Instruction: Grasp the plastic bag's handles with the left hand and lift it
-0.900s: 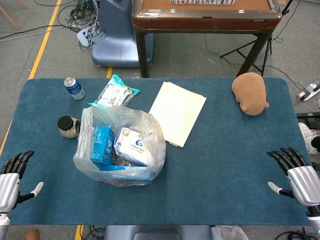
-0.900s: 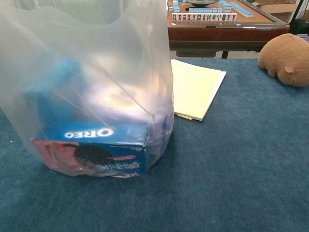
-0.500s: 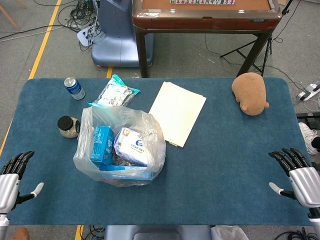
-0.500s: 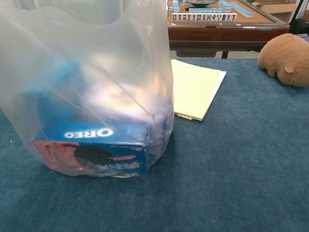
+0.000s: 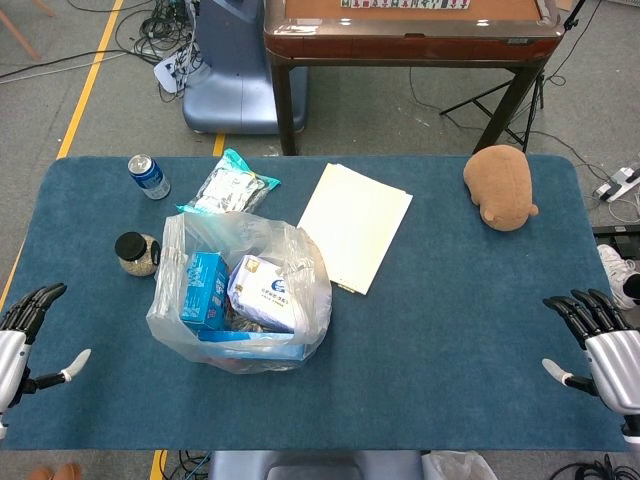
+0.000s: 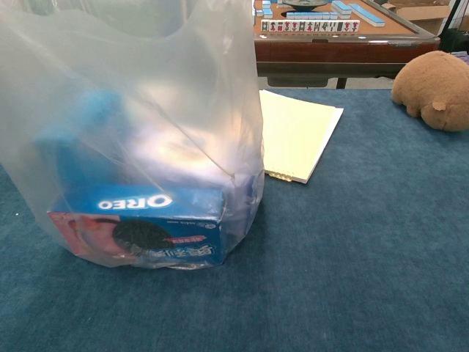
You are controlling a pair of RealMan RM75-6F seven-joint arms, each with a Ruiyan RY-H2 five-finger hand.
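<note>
A clear plastic bag [image 5: 240, 295] stands on the blue table [image 5: 450, 330], left of centre, holding blue snack boxes [image 5: 204, 288] and a white pack. In the chest view the bag [image 6: 132, 132] fills the left half, an Oreo box [image 6: 139, 227] at its bottom. Its handles [image 5: 172, 232] sit slack at the bag's top. My left hand [image 5: 18, 340] hovers at the table's near left corner, fingers spread, holding nothing, well left of the bag. My right hand [image 5: 600, 345] is at the near right edge, likewise spread and empty. Neither hand shows in the chest view.
A drink can [image 5: 149, 176], a small dark-lidded jar [image 5: 136, 253] and a foil snack packet [image 5: 230, 186] lie behind and left of the bag. Cream paper sheets [image 5: 355, 225] lie at centre and a brown plush toy [image 5: 500, 187] at back right. A mahjong table [image 5: 410, 30] stands beyond.
Both hands have risen slightly. The bag and other objects have not moved.
</note>
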